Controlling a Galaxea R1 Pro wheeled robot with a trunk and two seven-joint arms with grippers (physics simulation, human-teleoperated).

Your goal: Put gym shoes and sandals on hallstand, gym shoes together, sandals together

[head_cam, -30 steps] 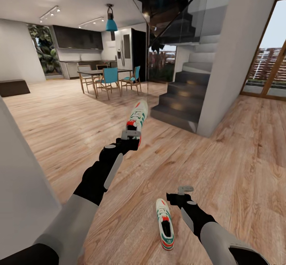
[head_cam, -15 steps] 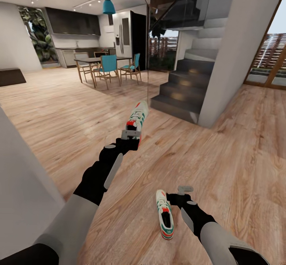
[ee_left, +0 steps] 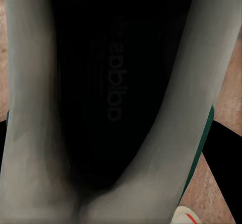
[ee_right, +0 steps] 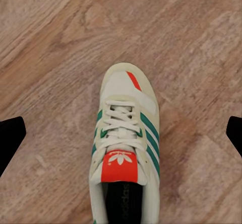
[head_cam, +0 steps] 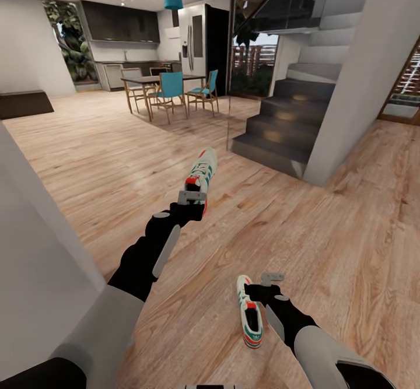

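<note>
One gym shoe [head_cam: 202, 172], white with green stripes and a red-orange heel, hangs in the air with my left gripper [head_cam: 193, 196] shut on its heel end. The left wrist view looks straight into that gym shoe's dark insole [ee_left: 116, 83]. The other gym shoe [head_cam: 249, 313] lies on the corridor floor [head_cam: 326, 243] just left of my right gripper [head_cam: 272, 276]. In the right wrist view this shoe [ee_right: 126, 148] lies toe away, between the wide-open black fingertips [ee_right: 10, 136]. The sandals and the hallstand are out of view.
A dark staircase [head_cam: 286, 126] with a glass panel rises ahead right, beside a white pillar [head_cam: 361, 74]. A dining table with teal chairs [head_cam: 169, 88] stands far back. A white wall [head_cam: 35, 249] is close on my left. Open wood floor lies ahead.
The whole view has swung, so the room slid to the right. The floor shoe now sits closer to my right gripper. Both arms hold the same pose.
</note>
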